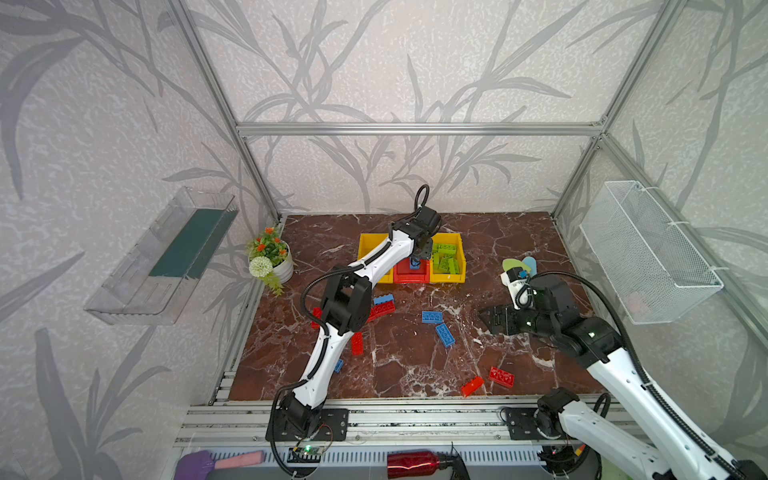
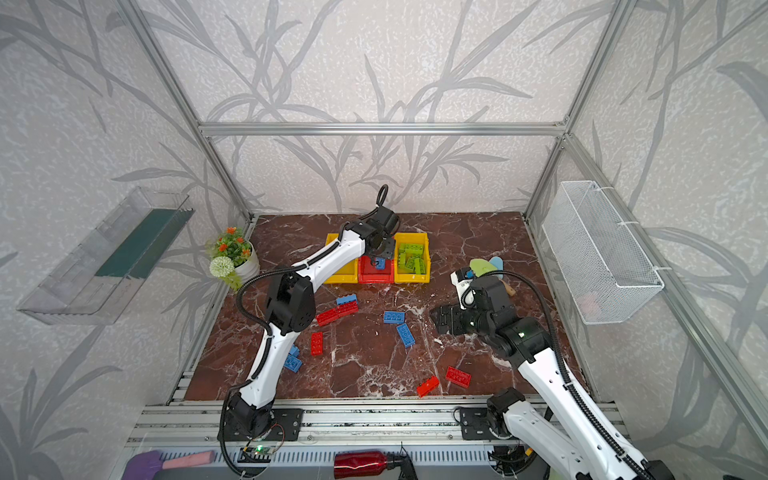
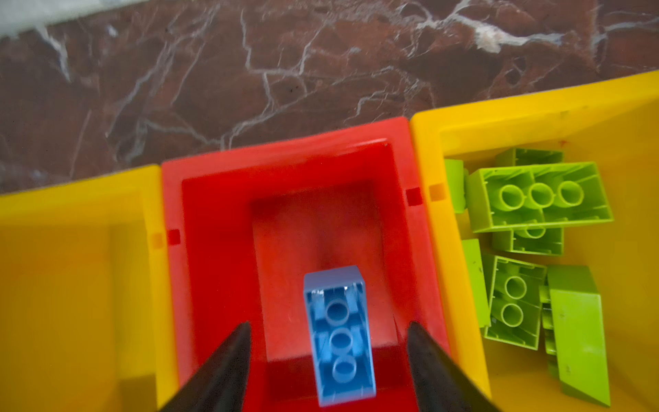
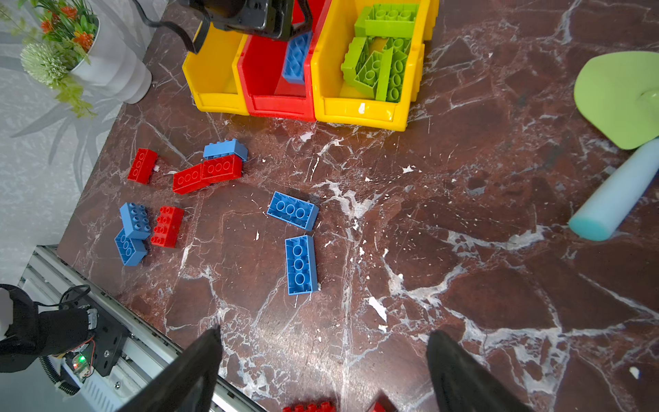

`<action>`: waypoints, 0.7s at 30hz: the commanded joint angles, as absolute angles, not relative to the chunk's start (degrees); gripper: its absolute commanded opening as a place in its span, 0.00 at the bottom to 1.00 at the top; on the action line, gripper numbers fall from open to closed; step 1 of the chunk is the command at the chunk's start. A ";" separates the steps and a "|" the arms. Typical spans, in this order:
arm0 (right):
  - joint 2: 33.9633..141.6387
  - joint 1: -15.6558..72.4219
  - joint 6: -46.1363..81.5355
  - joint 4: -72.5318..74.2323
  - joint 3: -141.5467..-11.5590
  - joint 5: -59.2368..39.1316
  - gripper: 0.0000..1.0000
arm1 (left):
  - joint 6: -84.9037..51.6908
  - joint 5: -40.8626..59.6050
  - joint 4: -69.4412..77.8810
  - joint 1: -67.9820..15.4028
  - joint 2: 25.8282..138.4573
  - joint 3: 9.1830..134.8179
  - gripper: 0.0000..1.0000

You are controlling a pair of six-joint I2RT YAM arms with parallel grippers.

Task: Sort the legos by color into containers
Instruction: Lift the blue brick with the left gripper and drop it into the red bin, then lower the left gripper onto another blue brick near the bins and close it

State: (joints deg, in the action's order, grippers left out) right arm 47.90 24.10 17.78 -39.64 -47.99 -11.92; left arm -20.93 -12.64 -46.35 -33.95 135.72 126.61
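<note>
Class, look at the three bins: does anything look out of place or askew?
Yes: a blue brick is tilted steeply in the red bin, free between the open fingers of the left gripper. Colours mismatch, while green bricks lie in one yellow bin.

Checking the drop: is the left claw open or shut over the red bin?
Open: left claw holds its fingers apart, neither touching the blue brick in the red bin.

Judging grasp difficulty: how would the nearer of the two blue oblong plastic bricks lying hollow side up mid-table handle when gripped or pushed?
Probably stiff and light: the blue oblong plastic brick shows an open, thin-walled hollow underside. Its flat long sides should suit parallel jaws. Pushed, it likely slides over the glossy marble table rather than rolling.
</note>
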 commanded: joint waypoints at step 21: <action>52.68 27.46 18.41 -36.37 -49.57 -12.24 0.97 | -31.13 -15.64 -35.62 -34.02 88.92 68.08 0.99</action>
